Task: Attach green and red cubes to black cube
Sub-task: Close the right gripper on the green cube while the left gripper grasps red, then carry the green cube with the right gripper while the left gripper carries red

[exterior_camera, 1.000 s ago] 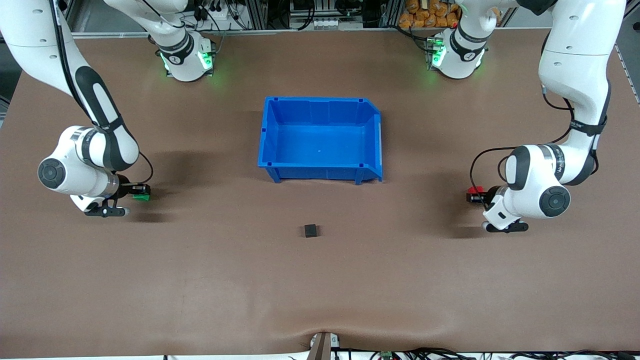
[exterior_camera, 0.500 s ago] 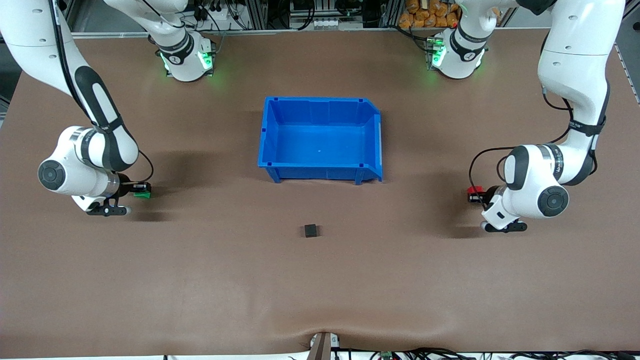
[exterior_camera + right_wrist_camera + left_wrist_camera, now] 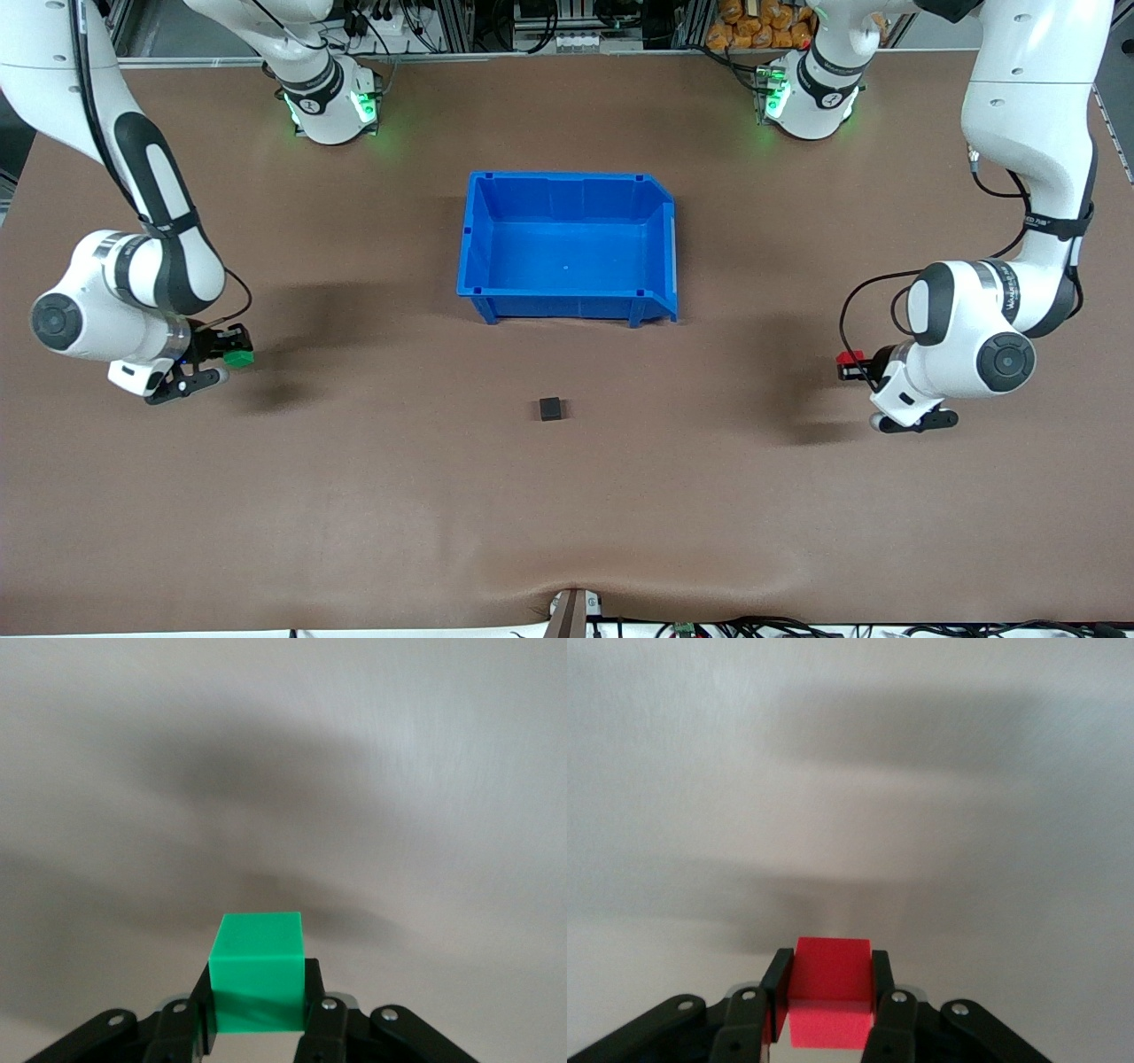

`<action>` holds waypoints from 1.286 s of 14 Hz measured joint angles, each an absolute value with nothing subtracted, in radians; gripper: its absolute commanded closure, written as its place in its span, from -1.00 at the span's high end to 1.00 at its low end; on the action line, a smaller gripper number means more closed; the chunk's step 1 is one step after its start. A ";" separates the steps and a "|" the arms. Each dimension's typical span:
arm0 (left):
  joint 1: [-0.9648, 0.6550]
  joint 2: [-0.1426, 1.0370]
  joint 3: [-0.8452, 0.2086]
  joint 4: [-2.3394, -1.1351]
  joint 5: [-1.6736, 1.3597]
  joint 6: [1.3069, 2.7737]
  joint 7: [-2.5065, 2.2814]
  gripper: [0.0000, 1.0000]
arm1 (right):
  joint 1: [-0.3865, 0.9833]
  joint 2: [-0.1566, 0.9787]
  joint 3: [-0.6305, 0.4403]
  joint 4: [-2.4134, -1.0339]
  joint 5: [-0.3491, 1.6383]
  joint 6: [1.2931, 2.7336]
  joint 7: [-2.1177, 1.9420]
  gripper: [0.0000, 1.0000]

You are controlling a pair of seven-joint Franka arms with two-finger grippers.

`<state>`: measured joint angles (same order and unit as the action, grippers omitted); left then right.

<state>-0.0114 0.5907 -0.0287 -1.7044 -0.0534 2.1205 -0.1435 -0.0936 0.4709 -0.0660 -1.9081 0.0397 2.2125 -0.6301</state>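
The brown bench [image 3: 354, 496] carries a blue bin [image 3: 567, 182] in its middle, and the bin is open at the top with nothing visible inside. The two white arms reach down at the two ends of the bench. The left pincer [image 3: 852, 365] is up in the air over the bench at the left arm's end, and it is closed on the red cube [image 3: 849, 358]; in the left wrist view the red cube [image 3: 830, 1003] sits between the two black fingers [image 3: 778, 988], which press on its two sides. The right pincer [image 3: 232, 350] is over the bench at the right arm's end, also lifted, and it is closed on the green cube [image 3: 237, 359]; in the right wrist view the green cube [image 3: 258, 970] stands between the fingers [image 3: 312, 992] with most of its body sticking out past them. The black cube [image 3: 550, 408] lies alone on the bench, nearer to the front camera than the bin, about midway between the two pincers and well apart from both. It touches nothing except the bench.
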 measured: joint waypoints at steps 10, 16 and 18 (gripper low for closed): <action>-0.085 0.698 -0.031 -1.408 -0.291 1.942 -0.717 -1.00 | -0.054 0.447 0.013 -1.785 0.040 2.182 -0.976 -1.00; -0.220 0.771 -0.043 -1.364 -0.375 2.076 -1.271 -1.00 | -0.013 0.446 0.033 -1.727 0.040 2.181 -1.360 -1.00; -0.280 0.777 -0.044 -1.362 -0.377 2.134 -1.421 -1.00 | -0.012 0.451 0.032 -1.726 0.040 2.181 -1.451 -1.00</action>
<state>-0.2805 0.7775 -0.0442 -1.3622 -0.3765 2.1345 -1.4210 -0.0122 0.4507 0.0321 -1.7257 0.0400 2.1814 -1.4505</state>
